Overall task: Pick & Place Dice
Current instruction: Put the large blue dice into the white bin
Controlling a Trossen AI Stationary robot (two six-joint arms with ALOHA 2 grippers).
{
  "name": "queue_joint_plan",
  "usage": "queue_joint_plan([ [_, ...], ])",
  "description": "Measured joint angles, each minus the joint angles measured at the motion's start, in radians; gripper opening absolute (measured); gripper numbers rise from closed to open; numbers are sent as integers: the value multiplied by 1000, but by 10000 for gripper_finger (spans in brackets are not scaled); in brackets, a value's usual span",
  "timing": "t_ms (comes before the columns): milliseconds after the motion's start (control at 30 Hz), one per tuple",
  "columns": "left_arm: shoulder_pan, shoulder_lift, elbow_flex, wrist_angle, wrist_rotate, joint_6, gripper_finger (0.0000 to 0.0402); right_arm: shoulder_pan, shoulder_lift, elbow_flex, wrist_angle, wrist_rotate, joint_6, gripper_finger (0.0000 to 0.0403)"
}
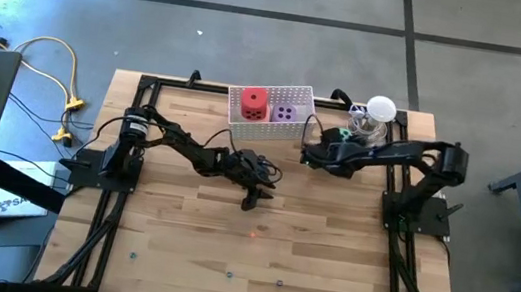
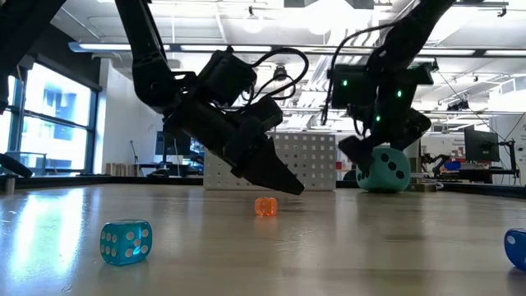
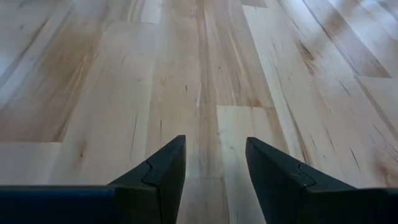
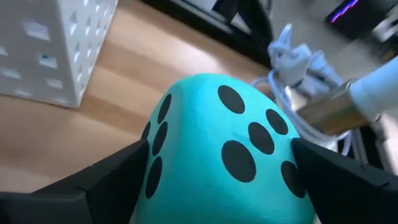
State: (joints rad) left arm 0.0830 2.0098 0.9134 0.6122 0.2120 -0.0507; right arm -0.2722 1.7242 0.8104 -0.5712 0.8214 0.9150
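The teal-green die [image 4: 224, 149], with dark pips, sits to the right of the white perforated basket [image 1: 268, 125], between the fingers of my right gripper [image 4: 221, 158]. It also shows in the low view as the teal-green die [image 2: 384, 169] under my right gripper [image 2: 368, 152]. The red die [image 1: 254, 103] and the purple die [image 1: 286, 113] lie inside the basket. No pink die shows. My left gripper [image 3: 214, 149] is open and slants down over bare wood at the table's middle [image 1: 254, 199]. My right gripper has the teal-green die between its two fingers, one finger [image 4: 118, 171] on the die's left face [image 4: 155, 140] and the other on the opposite side [image 4: 292, 168]. The fingers slant down from above. The die's underside is about level with the table; whether it is lifted clear I cannot tell.
A clear glass vessel with a white bulb [image 1: 375, 119] and cables [image 4: 298, 59] stand right behind the teal die. Small dice lie at the near side: a translucent blue one [image 2: 126, 242], an orange one [image 2: 265, 206], another blue one [image 2: 516, 247]. Bare wood fills the near half [image 1: 255, 266].
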Motion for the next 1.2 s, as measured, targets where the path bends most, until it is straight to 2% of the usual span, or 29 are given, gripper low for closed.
queue_joint_plan([
  [133,0,0,0,-11,6,-3,163,19,84,-4,61,140,1,344],
  [267,0,0,0,-13,6,-3,163,38,108,-9,81,178,12,316],
  [867,-2,0,0,-14,6,-3,163,128,101,-11,11,166,59,314],
  [1100,-2,0,0,-14,7,-14,163,162,21,-9,-31,65,47,307],
  [1200,-2,-9,0,-14,54,-42,163,186,-43,-10,-52,21,61,298],
])
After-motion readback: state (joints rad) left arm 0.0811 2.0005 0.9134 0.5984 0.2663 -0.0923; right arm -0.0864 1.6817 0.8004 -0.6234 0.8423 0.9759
